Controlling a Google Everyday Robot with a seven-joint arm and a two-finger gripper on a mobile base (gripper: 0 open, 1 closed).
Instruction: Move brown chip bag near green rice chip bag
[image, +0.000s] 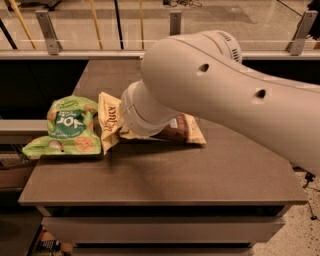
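The green rice chip bag (67, 127) lies at the left edge of the brown table (165, 175), partly overhanging it. The brown chip bag (111, 120) lies just right of it, its cream-yellow end touching or nearly touching the green bag; its brown end (182, 131) shows right of my arm. My white arm (215, 85) reaches in from the right and covers the bag's middle. The gripper is hidden behind the arm's wrist, over the brown chip bag.
A metal railing (50, 30) with posts runs along the far side of the table. A lower shelf edge (12, 125) sits left of the table. The floor shows at the bottom right.
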